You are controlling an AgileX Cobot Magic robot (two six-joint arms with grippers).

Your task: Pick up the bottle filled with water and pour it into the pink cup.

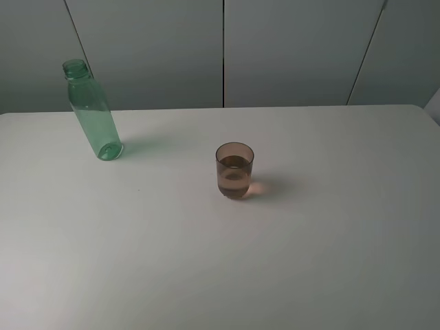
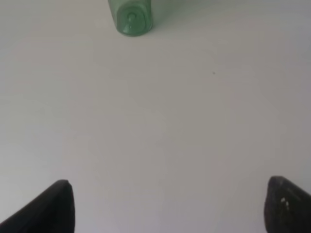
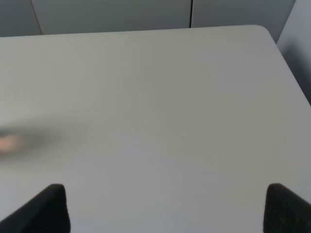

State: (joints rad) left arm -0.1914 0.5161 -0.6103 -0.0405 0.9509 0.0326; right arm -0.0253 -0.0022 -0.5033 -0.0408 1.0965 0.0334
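Green bottle (image 1: 93, 113) stands upright at the tabletop's (image 1: 330, 261) far left, well apart from the pink cup (image 1: 234, 170) near centre, liquid inside; left claw (image 2: 167, 204) and right claw (image 3: 165, 206) both spread wide, holding nothing

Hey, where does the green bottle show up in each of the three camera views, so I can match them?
Exterior high: the bottle stands upright at far left, left of the pink cup.
Left wrist: only its base shows, at the top edge, beyond the open left gripper.
Right wrist: not in view.
Shared landmark: the white table.
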